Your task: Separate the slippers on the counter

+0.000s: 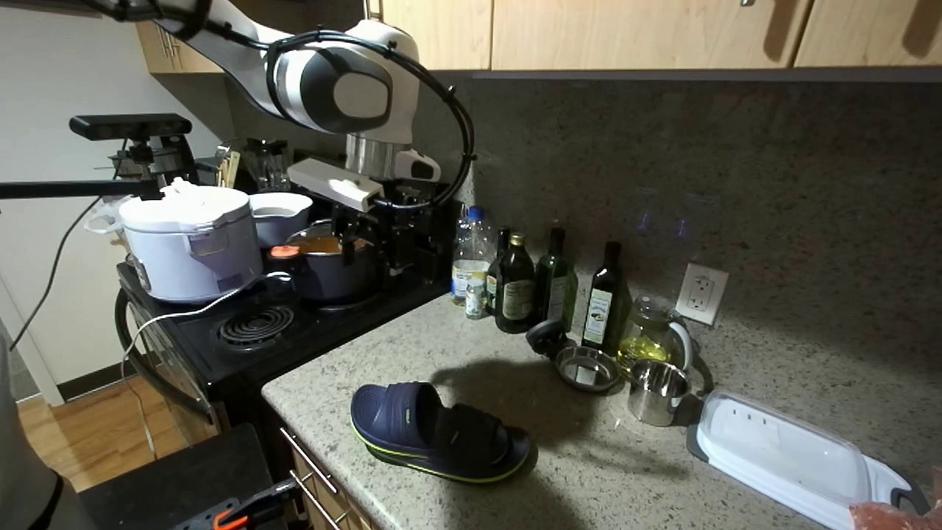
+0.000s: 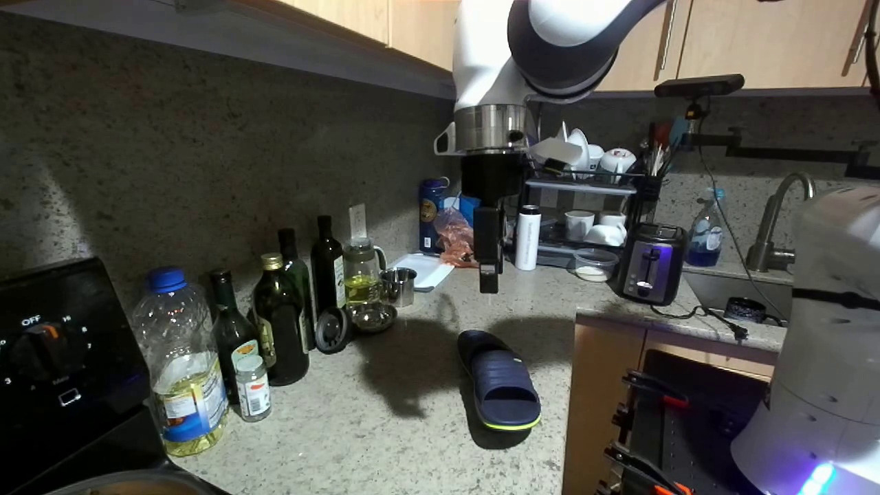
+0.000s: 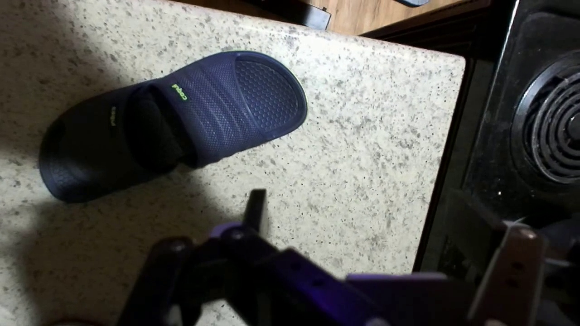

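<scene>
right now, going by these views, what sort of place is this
Most likely a kitchen, perhaps a home one: a black stove, a curved sink tap and a loaded dish rack are all in view.

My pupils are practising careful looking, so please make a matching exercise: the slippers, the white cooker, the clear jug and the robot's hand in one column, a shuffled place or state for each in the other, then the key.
Column one
1. slippers
2. white cooker
3. clear jug
4. hand

Column two
A. part filled with yellow liquid
B. open, holding nothing
C. overlapping on the counter
D. standing on the black stove

Right pairs: 1-C; 2-D; 3-A; 4-B
</scene>
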Available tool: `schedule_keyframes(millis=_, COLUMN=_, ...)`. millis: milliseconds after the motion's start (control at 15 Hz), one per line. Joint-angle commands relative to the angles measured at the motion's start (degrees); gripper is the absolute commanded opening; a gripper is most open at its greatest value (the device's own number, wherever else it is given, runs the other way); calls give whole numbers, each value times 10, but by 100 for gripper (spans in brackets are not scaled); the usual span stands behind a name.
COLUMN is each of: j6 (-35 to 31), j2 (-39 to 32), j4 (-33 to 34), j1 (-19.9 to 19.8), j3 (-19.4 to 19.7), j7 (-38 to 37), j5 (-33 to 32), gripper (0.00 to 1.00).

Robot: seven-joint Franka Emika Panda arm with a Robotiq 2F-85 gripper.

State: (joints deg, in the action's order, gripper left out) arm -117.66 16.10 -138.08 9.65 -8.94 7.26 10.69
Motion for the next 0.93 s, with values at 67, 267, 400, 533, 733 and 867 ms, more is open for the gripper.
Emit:
schedule_keyframes(millis=67, j6=-8, j2=-11, j4=-2, j1=3, j3=3, j7=-3, j5=-7, gripper=100)
schedule_keyframes(millis=267, j6=-43, j2=-17, j4=-25, j1=1, j3=0, j7=-14, j5=-14, gripper=100)
schedule_keyframes(millis=400, j6=-76, j2=-19, j4=-50, j1=-1, j3=-1, j7=-24, j5=-17, gripper=100)
schedule_keyframes(millis=533, j6=-110, j2=-17, j4=-77, j1=-2, j3=0, j7=-32, j5=-17, gripper=100)
schedule_keyframes(millis=733, j6=-166, j2=-13, j4=-118, j1=-6, j3=-3, j7=-48, j5=-41, gripper=100)
schedule_keyframes(millis=867, j6=-201, j2=-18, j4=-140, j1=-13, j3=-7, j7=-76, j5=-79, gripper=100)
